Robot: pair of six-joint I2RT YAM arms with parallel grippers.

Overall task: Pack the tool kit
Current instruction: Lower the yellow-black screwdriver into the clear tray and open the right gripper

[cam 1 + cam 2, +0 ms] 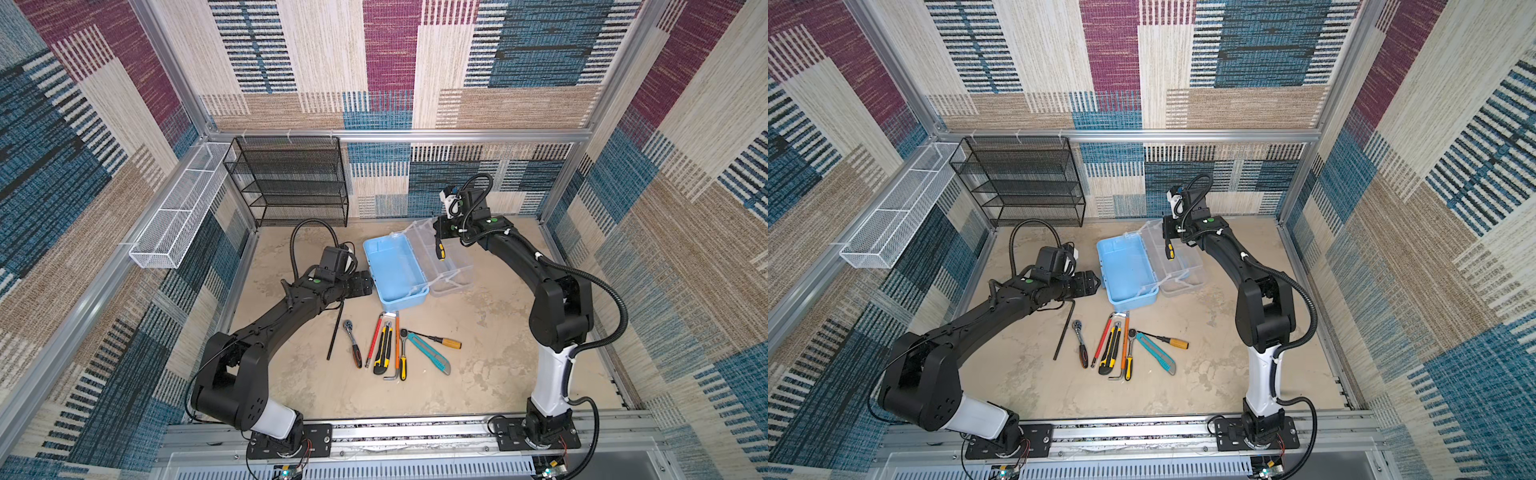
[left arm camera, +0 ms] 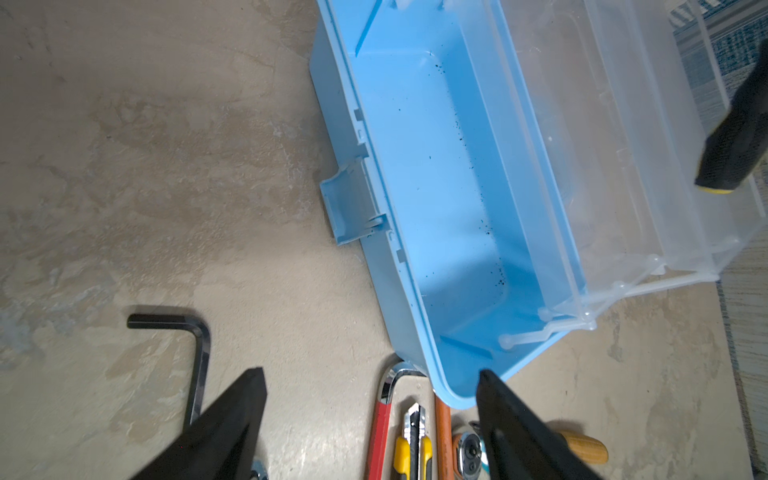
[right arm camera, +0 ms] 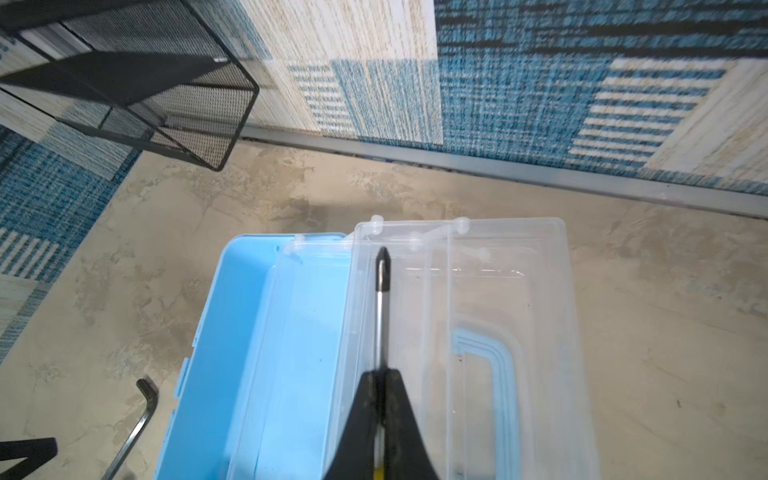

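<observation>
The right tool clamps a screwdriver by its slim steel shaft, glossy clear lid beneath it; the left tool gapes, smooth light-blue rectangular box just ahead.

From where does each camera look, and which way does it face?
Both top views: high over the arm bases, looking down on blue box, tools, left arm, right arm.
Left wrist: beside the box, looking down; open left gripper shows.
Right wrist: above clear lid, facing the wall; right gripper shut on screwdriver.
Shared by wrist views: black hex key.
</observation>
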